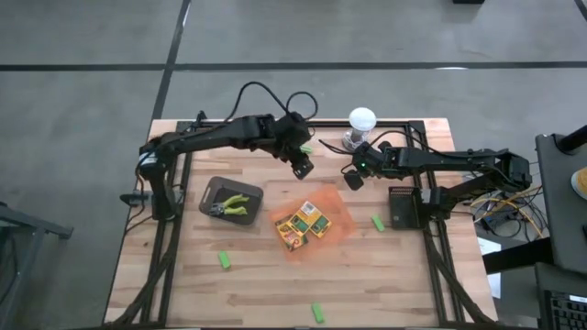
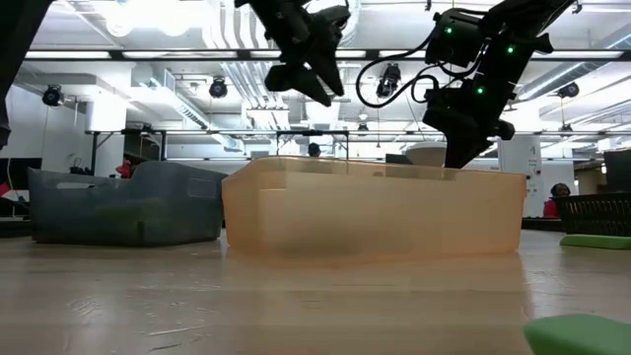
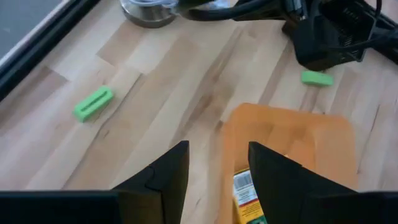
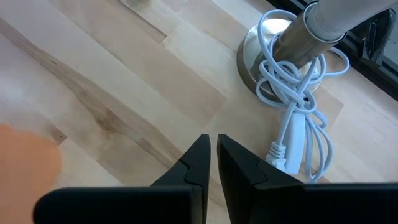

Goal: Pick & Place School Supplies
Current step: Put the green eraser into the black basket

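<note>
A pale wooden worktop stands on a grey concrete floor, framed by dark rails; in the low view an open hall with ceiling lights stretches behind it. Near the worktop's middle lies the orange tray, with the crayon boxes already in it; toward the left edge a grey bin holds the yellow- and green-handled pliers. Four green pieces are loose: one toward the near edge left of the tray, one at the near edge, one just right of the tray, and one near the far edge by the white lamp.

The left gripper hovers above bare wood between the tray and the far edge, its fingers parted and empty; the right gripper hangs near the lamp's base, fingers pressed together with nothing between them.

The step in hand looks like a reach for a loose green piece. The piece by the far edge is nearest the left gripper; it should turn its fingers across the piece's narrow width, centre over it, descend straight, and keep clear of the lamp cable and the right arm.
</note>
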You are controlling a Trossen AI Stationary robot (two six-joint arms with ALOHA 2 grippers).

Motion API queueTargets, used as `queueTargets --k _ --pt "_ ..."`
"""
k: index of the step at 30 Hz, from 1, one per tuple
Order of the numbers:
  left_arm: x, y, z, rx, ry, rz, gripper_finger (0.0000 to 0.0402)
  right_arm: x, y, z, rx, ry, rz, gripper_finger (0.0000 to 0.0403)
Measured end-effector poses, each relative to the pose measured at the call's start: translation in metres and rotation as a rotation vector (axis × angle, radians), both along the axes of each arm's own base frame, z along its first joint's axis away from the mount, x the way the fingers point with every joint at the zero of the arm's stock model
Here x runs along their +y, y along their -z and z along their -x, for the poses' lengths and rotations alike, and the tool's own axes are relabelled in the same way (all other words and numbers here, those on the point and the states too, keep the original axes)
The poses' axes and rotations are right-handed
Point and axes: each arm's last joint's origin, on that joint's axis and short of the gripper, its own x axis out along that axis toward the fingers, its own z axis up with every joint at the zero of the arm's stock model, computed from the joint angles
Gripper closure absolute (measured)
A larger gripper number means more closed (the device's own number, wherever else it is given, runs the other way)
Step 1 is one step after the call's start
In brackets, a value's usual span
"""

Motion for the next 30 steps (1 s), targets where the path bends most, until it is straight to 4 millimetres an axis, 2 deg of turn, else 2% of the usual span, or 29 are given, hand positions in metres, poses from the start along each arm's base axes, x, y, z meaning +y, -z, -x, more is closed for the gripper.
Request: queueTargets --k 7,16,22,24,27,30 --pt "0.024 -0.016 0.020 -0.025 -0.027 -0.053 0.0232 0.000 0.000 0.000 0.000 0.000 0.000 0.0376" --pt "0.056 -0.015 0.032 -0.051 0.112 -0.078 0.0231 0.000 0.000 0.000 0.000 0.000 0.000 0.0376" --pt "0.075 -0.036 0.047 -0.236 0.218 -0.126 0.0231 0.000 0.000 0.000 0.000 0.000 0.000 0.0376" --pt "0.075 -0.034 0.052 -0.277 0.229 -0.142 0.0231 0.000 0.000 0.000 0.000 0.000 0.000 0.0376" --pt "0.076 -0.022 0.062 -0.302 0.217 -0.163 0.0231 0.000 0.000 0.000 0.001 0.000 0.000 0.0376" --pt "0.084 -0.009 0.079 -0.314 0.062 -0.101 0.0232 0.000 0.000 0.000 0.001 0.000 0.000 0.0376"
